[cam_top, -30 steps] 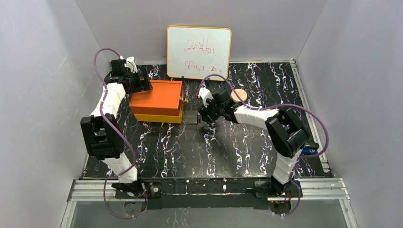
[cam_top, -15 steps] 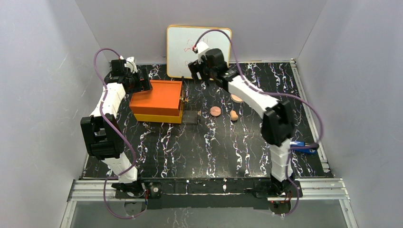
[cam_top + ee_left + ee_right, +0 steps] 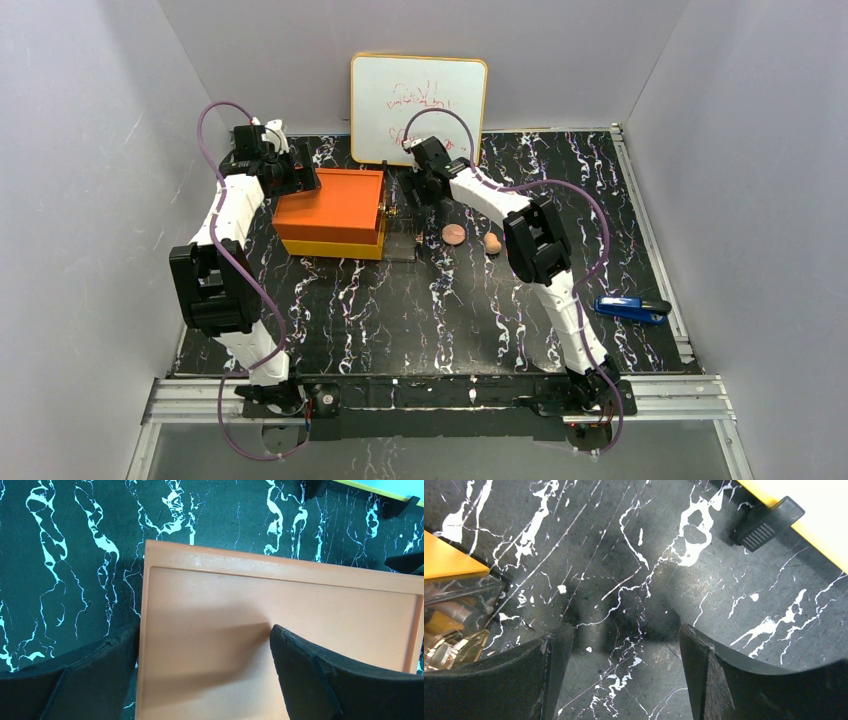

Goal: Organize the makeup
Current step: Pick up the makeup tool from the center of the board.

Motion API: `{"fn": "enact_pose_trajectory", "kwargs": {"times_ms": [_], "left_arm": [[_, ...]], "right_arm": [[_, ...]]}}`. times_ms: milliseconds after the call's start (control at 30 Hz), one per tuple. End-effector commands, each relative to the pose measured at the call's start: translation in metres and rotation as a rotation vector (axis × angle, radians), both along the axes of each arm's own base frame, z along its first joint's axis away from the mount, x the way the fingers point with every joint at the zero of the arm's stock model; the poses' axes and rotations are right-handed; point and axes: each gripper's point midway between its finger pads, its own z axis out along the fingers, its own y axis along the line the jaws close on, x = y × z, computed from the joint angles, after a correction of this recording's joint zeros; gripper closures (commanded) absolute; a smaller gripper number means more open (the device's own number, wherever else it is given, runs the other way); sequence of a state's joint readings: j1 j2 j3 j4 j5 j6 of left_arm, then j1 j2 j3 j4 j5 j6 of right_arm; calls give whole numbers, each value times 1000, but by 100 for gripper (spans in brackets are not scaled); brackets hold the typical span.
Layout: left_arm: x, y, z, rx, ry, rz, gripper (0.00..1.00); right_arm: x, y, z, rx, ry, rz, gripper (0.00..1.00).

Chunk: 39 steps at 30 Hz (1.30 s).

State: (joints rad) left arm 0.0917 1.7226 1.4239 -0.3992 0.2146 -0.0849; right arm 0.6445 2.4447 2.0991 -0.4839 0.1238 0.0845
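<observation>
**Right hand back at the drawer, empty; loose makeup not yet stowed**

Change noted: half a second ago the right arm was stretched out before the whiteboard [image 3: 418, 108]. It is now folded low at the far edge of the bench [image 3: 400, 320], with the right hand [image 3: 425, 195] just beside the right end of the orange box [image 3: 332, 212]. The peach disc [image 3: 453, 234] and the tan egg-shaped sponge [image 3: 492, 242] lie where they lay half a second ago. In my judgement the swing carried nothing, and a pick-up is still to come.

Right hand [image 3: 624, 635]: fingers set wide, nothing between them, bare bench below. One foot of the whiteboard stands close by.

Left hand [image 3: 202, 635]: fingers wide, one over the box lid and one off its side, at the box's far-left corner. It grips nothing. It may be there to steady the box.

Task items: disc and sponge sit toward the far edge, mid-bench, near each other but apart, just right of the clear drawer [image 3: 459, 600]. No pencil sticks or black compact can be made out.

Containers: the drawer stands pulled out from the box's right end. There are gold-coloured pieces at it, too unclear to identify.

Also present: a blue stapler [image 3: 632, 308] near the right edge, well apart.
</observation>
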Motion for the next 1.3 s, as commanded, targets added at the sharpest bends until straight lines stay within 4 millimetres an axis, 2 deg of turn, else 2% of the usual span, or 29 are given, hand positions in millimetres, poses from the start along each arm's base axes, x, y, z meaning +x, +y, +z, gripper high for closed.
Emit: {"fn": "enact_pose_trajectory", "kwargs": {"times_ms": [0, 200, 267, 467, 600, 833, 967, 1167, 1267], "left_arm": [[-52, -7, -60, 2, 275, -41, 4], [-53, -7, -61, -1, 273, -42, 4], [-53, -6, -60, -2, 270, -39, 4], [-53, -5, -58, -8, 263, -39, 4], [-54, -5, -57, -11, 260, -37, 4], [-54, -4, -55, -12, 255, -33, 4], [-52, -3, -52, -14, 248, -31, 4], [-52, -4, -51, -21, 246, -31, 4], [-52, -4, -50, -22, 242, -32, 4]], "right_arm": [[4, 11, 35, 87, -41, -12, 15], [-6, 29, 39, 212, 3, -13, 16], [-14, 41, 45, 290, 32, 11, 17], [-33, 69, 76, 517, 57, 76, 17], [-34, 79, 87, 578, 65, 98, 17], [-32, 87, 94, 615, 68, 108, 18], [-30, 70, 100, 535, 7, 88, 18], [-17, -4, 134, 383, -153, -88, 14], [-12, -44, 143, 310, -206, -186, 14]]}}
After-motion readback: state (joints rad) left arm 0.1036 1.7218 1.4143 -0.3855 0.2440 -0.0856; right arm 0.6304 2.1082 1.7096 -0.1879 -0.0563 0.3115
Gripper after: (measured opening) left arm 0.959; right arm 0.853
